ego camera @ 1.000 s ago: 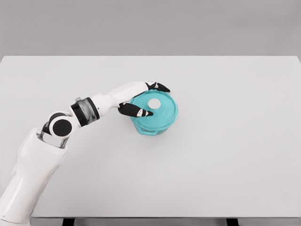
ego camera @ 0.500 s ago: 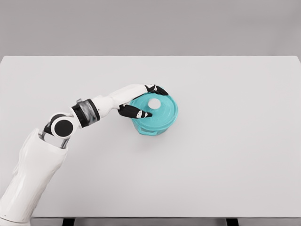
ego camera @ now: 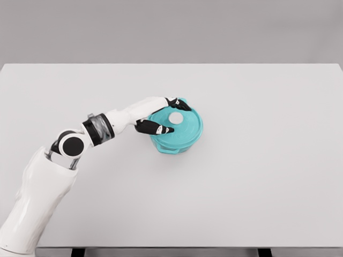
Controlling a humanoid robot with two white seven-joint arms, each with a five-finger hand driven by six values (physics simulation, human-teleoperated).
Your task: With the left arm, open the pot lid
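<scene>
The pot (ego camera: 177,140) is a teal, round vessel standing upright on the white table (ego camera: 257,176), slightly beyond the table's centre. The lid (ego camera: 182,124) is teal, sits on the pot and covers its opening. A white round knob (ego camera: 176,117) stands at the centre of the lid. A small teal handle protrudes from the pot's far rim, partly hidden by the fingers.

The left arm (ego camera: 69,144) enters from the lower left corner and extends up and to the right across the table. Its shell is white, with black discs at the elbow joint and a grey-and-black band at the wrist. The left hand (ego camera: 158,114) lies at the left edge of the lid. The black fingers (ego camera: 178,103) reach over the far left rim of the lid, and the thumb (ego camera: 155,128) lies across the near left rim. Fingers and thumb are set moderately apart, bracketing the knob from two sides; neither is seen to touch the knob. Contact with the lid surface cannot be confirmed from this view, and no firm grasp is visible.

No brand, label or writing can be read on the pot, lid, arm or table.
</scene>
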